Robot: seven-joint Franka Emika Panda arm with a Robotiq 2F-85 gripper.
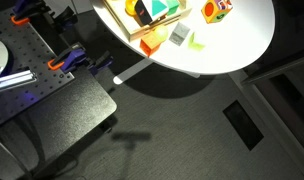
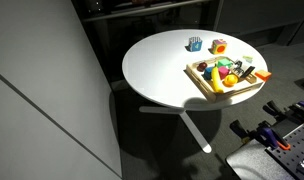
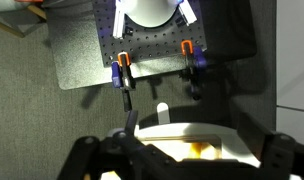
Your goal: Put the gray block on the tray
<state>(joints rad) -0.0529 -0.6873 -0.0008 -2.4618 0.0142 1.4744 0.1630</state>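
Observation:
The gray block (image 1: 179, 34) sits on the round white table (image 1: 237, 40) just beside the light-wood tray (image 1: 117, 20), between an orange block (image 1: 150, 45) and a pale-green block (image 1: 197, 40). The tray holds several coloured blocks and also shows in both exterior views (image 2: 202, 82); in one I can pick out the gray block. My gripper (image 3: 182, 165) shows only in the wrist view. Its dark fingers are spread wide at the bottom edge, with nothing between them. It hangs high above the table's edge (image 3: 162, 128), far from the block.
A multicoloured block (image 1: 217, 10) and a blue thing (image 2: 195, 44) stand apart on the table. Orange-handled clamps (image 3: 122, 68) grip a perforated plate (image 3: 152, 45) on the robot's stand (image 1: 52, 105). The table's white leg (image 2: 192, 130) reaches across the dark floor.

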